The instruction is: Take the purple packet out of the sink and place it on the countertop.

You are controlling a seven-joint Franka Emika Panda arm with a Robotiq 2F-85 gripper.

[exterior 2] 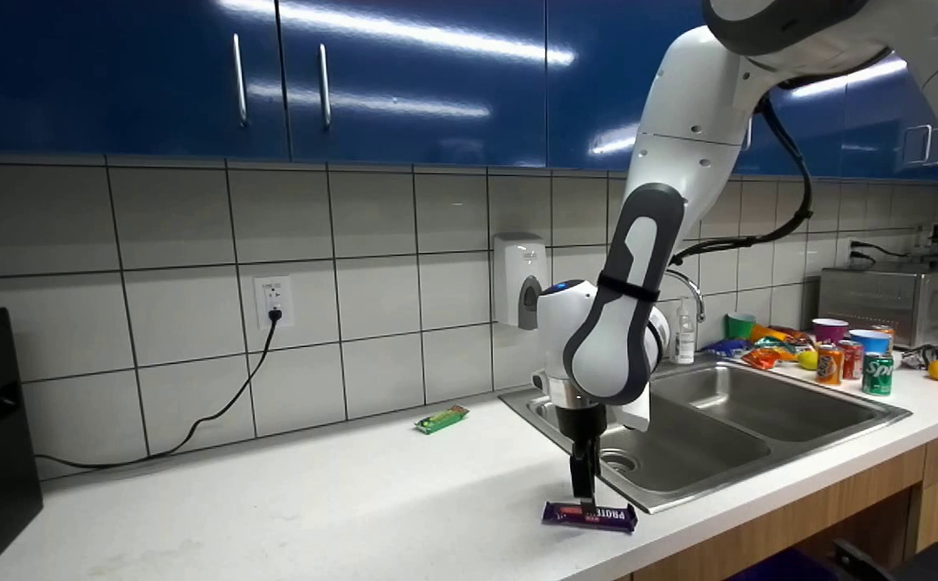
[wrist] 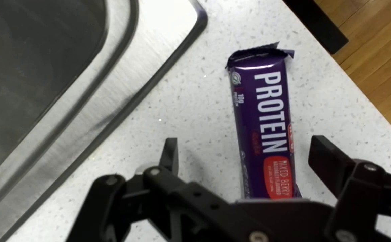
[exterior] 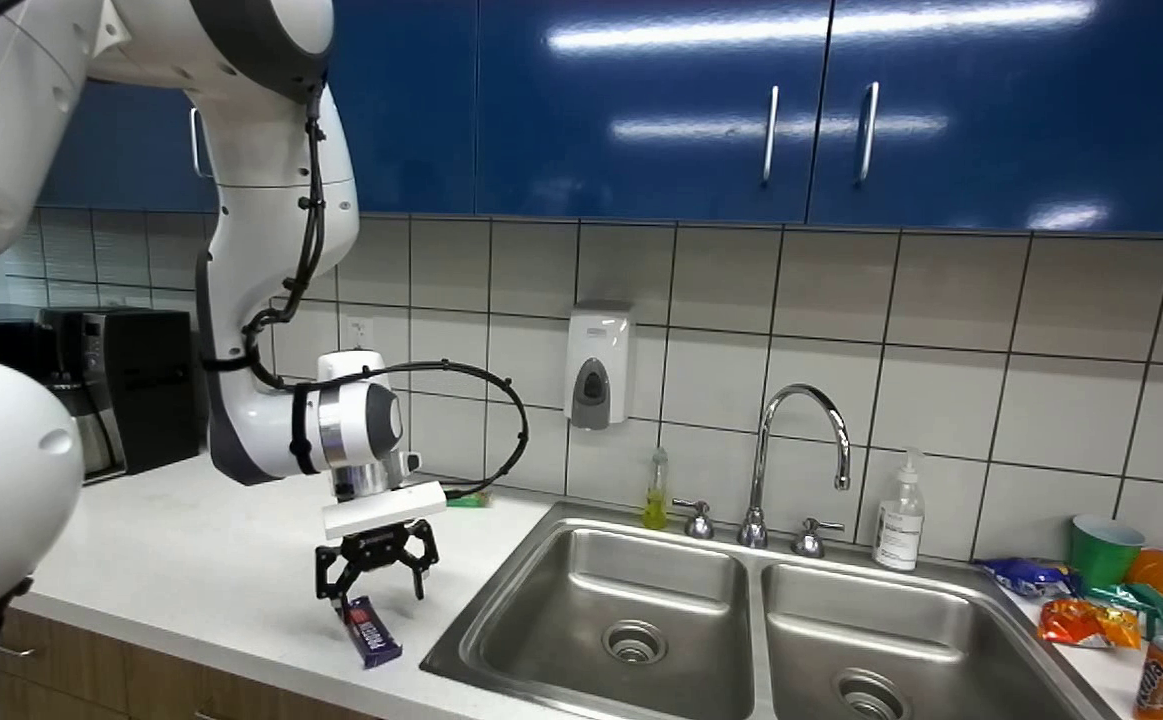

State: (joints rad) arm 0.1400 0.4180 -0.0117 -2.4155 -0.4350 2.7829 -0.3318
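The packet is laid flat, label up, on the bench, just beside the sink and apart from its rim; the bench's front edge is also near. "PROTEIN" is printed on the label in white, "MIXED BERRY" on a red patch. In an exterior view the gripper is held low over the packet, pointed down; the packet's end is overlapped by 1 jaw, and contact cannot be told. Jaws are spread: in the wrist view 1 is seen on either side of the packet, the gap being wider on the sink side. The sink is divided into 2 basins; the faucet is set at the rear between 2 handles. A green bar is seen near the wall, well apart from the packet.
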